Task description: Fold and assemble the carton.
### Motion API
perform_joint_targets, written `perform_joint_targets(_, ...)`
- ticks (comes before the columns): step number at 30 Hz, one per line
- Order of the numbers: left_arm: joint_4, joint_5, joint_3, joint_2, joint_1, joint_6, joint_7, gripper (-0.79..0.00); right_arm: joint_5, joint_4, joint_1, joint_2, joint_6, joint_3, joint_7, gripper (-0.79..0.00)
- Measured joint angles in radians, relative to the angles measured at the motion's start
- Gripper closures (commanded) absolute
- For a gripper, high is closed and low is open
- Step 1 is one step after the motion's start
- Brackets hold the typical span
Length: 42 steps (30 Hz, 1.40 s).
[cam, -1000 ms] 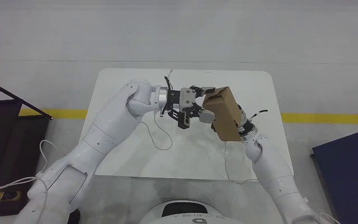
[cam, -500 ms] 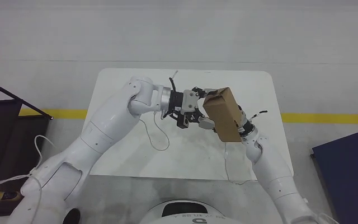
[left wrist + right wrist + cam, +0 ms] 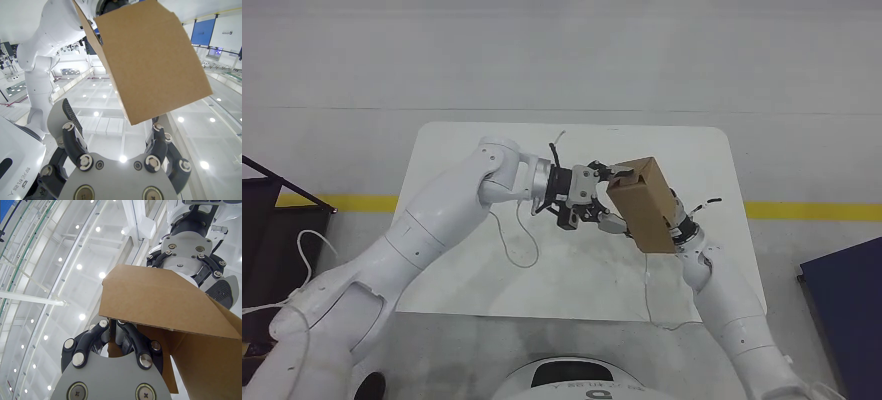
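The brown carton (image 3: pixel 647 203) is held up above the white table (image 3: pixel 462 270), tilted. My right gripper (image 3: pixel 112 328) is shut on a cardboard wall at the carton's (image 3: pixel 151 298) open end, with a loose flap spread above its fingers. My left gripper (image 3: pixel 608 197) stands open at the carton's other end, one finger on each side of it. In the left wrist view the carton's (image 3: pixel 151 66) lower corner hangs between the spread fingers (image 3: pixel 72 113) of that gripper (image 3: pixel 110 111), and I cannot tell if they touch it. The left gripper (image 3: pixel 189 262) appears beyond the carton.
Thin cables (image 3: pixel 517 235) loop across the table under the left arm, and another runs near the front right edge (image 3: pixel 647 290). A dark stand (image 3: pixel 262 230) sits on the floor at the left and a blue panel (image 3: pixel 842 290) at the right.
My left gripper has moved a little to the right, closer onto the carton's end. The carton has turned slightly in the right gripper's hold.
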Motion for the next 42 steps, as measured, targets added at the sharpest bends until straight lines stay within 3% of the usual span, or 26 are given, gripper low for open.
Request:
perform_joint_targets(10,0.006,0.025,0.047,0.009,-0.030,0.000,-0.048,-0.714,-0.008,0.001,0.000,-0.004,0.011,0.004,0.004,0.000)
perform_joint_targets(19,0.018,0.057,0.075,0.012,-0.046,0.000,-0.089,-0.785,-0.014,-0.001,-0.001,-0.007,0.017,0.009,-0.003,0.000)
perform_joint_targets(42,0.036,0.103,0.091,0.021,-0.067,0.000,-0.206,-0.785,-0.019,0.005,0.004,-0.016,0.026,0.014,-0.006,0.000)
